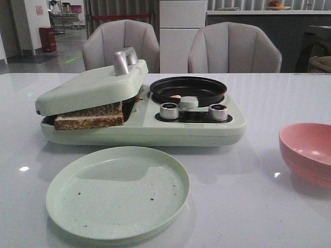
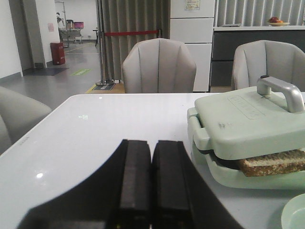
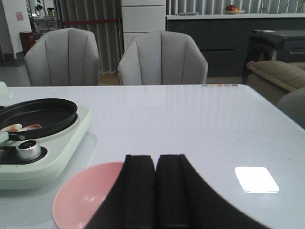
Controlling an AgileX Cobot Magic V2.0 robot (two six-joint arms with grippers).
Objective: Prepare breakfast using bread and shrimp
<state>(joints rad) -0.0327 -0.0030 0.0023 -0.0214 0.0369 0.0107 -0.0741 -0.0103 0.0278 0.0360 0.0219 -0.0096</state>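
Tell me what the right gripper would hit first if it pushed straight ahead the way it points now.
Probably nothing close: the right gripper, shut, points over bare table toward a grey chair. The pink bowl sits lower and to one side; depth is unclear.

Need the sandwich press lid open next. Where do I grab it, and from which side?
Take the silver handle on top of the pale green lid. It stands up as an arch, so a claw can close across its bar from above. The lid rests tilted on the bread, open toward the right, so the hinge is probably at the left; lift up and to the left. The left claw looks nearer.
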